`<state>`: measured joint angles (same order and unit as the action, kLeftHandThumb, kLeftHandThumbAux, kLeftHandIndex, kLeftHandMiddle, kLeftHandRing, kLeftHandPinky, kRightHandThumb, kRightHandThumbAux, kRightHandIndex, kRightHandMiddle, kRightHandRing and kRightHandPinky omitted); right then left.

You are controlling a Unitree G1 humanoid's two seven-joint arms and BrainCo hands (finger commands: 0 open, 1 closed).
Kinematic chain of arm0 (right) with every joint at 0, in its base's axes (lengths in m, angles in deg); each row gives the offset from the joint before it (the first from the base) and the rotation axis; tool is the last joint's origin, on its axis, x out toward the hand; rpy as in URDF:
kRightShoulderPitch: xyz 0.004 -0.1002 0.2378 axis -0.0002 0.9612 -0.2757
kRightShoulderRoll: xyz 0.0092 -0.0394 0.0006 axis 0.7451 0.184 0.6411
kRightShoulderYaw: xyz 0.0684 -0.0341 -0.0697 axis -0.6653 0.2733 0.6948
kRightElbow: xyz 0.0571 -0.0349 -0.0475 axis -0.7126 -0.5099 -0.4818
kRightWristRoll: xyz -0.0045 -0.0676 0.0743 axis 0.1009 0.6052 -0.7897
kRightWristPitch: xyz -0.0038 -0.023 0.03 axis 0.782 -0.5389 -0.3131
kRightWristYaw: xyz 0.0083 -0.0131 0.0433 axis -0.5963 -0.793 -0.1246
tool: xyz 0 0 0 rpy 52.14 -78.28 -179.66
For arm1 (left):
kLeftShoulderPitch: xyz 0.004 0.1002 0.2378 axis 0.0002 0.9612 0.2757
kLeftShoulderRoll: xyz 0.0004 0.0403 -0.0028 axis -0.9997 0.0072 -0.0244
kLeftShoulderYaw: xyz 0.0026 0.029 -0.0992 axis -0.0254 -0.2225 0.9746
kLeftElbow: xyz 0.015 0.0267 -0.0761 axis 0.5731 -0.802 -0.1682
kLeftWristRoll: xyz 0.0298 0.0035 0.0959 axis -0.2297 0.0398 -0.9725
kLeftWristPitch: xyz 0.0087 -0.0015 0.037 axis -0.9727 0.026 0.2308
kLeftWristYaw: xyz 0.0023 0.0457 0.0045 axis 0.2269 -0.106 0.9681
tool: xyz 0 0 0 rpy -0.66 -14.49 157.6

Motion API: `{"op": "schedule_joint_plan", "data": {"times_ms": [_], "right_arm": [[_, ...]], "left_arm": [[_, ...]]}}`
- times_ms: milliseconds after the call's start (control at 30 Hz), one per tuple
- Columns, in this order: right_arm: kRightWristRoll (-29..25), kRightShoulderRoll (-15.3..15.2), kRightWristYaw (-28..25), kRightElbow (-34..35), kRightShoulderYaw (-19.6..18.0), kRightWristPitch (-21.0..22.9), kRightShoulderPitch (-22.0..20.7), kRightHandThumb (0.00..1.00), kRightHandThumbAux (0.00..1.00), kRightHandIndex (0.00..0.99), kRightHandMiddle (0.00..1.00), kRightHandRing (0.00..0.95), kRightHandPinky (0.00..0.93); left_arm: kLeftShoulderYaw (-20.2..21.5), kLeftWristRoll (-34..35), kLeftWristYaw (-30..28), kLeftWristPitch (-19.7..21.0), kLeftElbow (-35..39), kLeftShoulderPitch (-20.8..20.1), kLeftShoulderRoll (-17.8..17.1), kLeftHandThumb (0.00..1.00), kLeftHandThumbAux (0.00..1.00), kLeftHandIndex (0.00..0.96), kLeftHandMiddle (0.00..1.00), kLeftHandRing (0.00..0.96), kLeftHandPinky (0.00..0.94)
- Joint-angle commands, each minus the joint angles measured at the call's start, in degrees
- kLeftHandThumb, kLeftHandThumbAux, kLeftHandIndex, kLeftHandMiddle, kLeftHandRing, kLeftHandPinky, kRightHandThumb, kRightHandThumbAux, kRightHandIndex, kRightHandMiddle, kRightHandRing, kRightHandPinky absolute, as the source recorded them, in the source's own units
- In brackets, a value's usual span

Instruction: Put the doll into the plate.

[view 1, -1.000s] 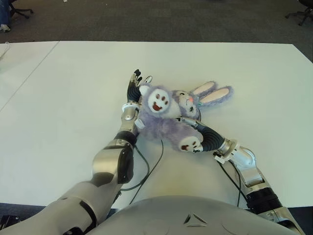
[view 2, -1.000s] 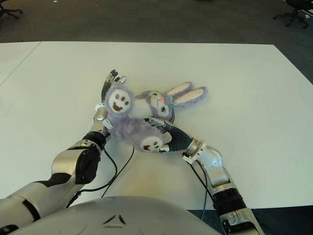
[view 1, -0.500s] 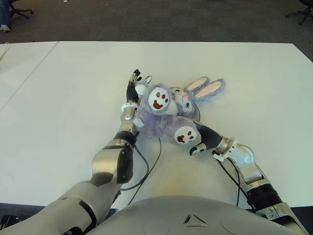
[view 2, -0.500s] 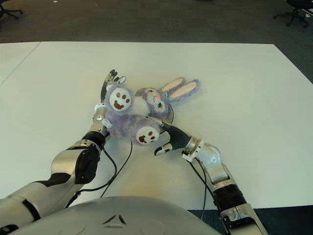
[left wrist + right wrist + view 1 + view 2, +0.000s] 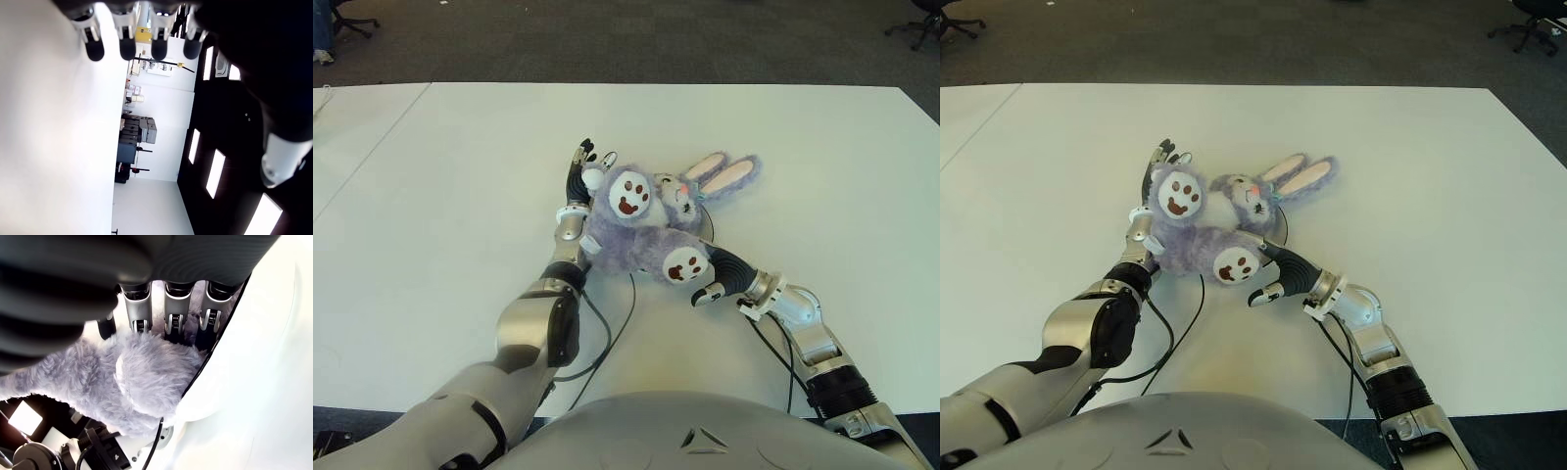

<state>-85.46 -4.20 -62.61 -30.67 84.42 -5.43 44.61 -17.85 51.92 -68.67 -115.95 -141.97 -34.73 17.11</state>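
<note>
My right hand (image 5: 710, 277) lies at the near side of the doll (image 5: 646, 220), its fingers (image 5: 174, 320) stretched out flat and pushed in under the purple fur rather than wrapped round it; the thumb sticks out free on my side, so I would call this hand open and slid beneath, not gripping. My left hand (image 5: 578, 186) stands on the doll's other flank, fingers (image 5: 124, 46) straight and holding nothing, the palm seemingly against the plush body, though I cannot tell how firmly. The doll itself is a rabbit lying on its back between my two hands, both paw soles turned up, ears pointing away toward the far right. Around its head and right flank I can see a thin dark arc that could be the rim of the plate (image 5: 709, 221), white like the table (image 5: 431, 196), so I cannot be sure. If so, the doll is already largely in place; what remains is to draw both hands clear without dragging it off.
</note>
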Motion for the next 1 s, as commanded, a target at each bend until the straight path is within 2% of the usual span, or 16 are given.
{"op": "schedule_joint_plan", "data": {"times_ms": [33,233,667,733,800,867,1000], "right_arm": [[1.62,-0.79,-2.18,-2.77,1.66,5.22,0.82,0.003,0.379,0.000,0.000,0.000,0.000],[1.03,-0.88,-2.63,-2.10,1.53,5.38,0.46,0.004,0.381,0.000,0.000,0.000,0.000],[-0.61,-0.30,-3.11,-3.15,0.60,4.44,-0.22,0.006,0.366,0.000,0.000,0.000,0.000],[-1.56,-0.07,-3.89,-7.49,-0.41,3.01,-2.93,0.010,0.358,0.000,0.000,0.000,0.000],[-4.99,-0.69,-6.23,-17.21,-4.49,0.50,-12.09,0.027,0.324,0.000,0.000,0.000,0.000],[-7.46,-1.67,-7.09,-22.34,-7.85,-1.46,-17.85,0.034,0.309,0.000,0.000,0.000,0.000],[-9.53,-2.33,-8.25,-27.21,-10.83,-3.55,-22.75,0.033,0.291,0.000,0.000,0.000,0.000]], "left_arm": [[1.00,0.89,-0.10,8.76,-7.82,11.61,1.02,0.000,0.622,0.000,0.013,0.003,0.000],[1.01,0.92,0.20,8.79,-7.65,11.31,0.67,0.000,0.592,0.000,0.011,0.004,0.010],[0.31,0.13,0.71,9.17,-7.89,11.54,0.81,0.000,0.618,0.000,0.015,0.002,0.000],[0.29,0.12,0.77,9.30,-7.90,11.52,0.77,0.000,0.621,0.000,0.016,0.002,0.000],[0.59,0.42,0.69,9.68,-7.94,11.40,0.71,0.000,0.625,0.004,0.019,0.007,0.000],[0.78,0.62,0.36,9.67,-7.94,11.38,0.66,0.000,0.621,0.004,0.019,0.007,0.000],[0.71,0.56,-0.07,9.23,-7.92,11.44,0.63,0.000,0.602,0.000,0.012,0.002,0.000]]}}
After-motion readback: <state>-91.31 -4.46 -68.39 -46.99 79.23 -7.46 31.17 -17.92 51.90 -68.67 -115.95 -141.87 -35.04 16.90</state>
